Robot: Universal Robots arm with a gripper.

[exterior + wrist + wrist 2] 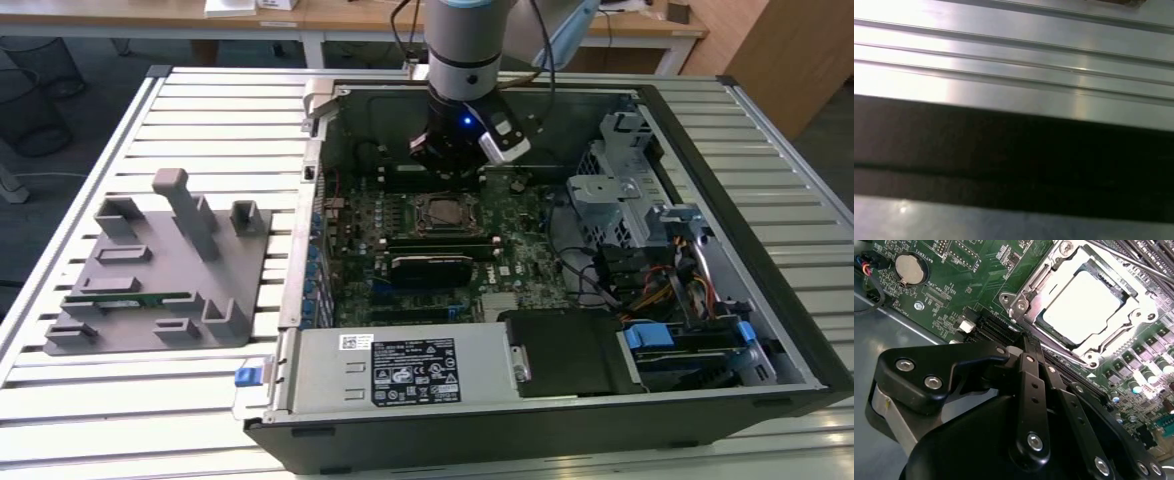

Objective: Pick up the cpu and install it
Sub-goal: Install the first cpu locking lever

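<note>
Pincer (1024, 342): tips drawn together, empty, poised over the motherboard (954, 300) just beside the socket. Cpu (1081, 302): seated flat in the socket's metal frame (1134, 315), inside the open computer case (747, 200). Grey holder (160, 330) on the worktop (200, 110), at the exterior view's left: contains a green memory stick (127, 297).

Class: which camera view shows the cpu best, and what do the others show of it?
The second wrist view: the cpu lies close up in the socket, silvery top plain. The exterior view shows it as a small square inside the case. The first wrist view shows metal slats and a dark band.
</note>
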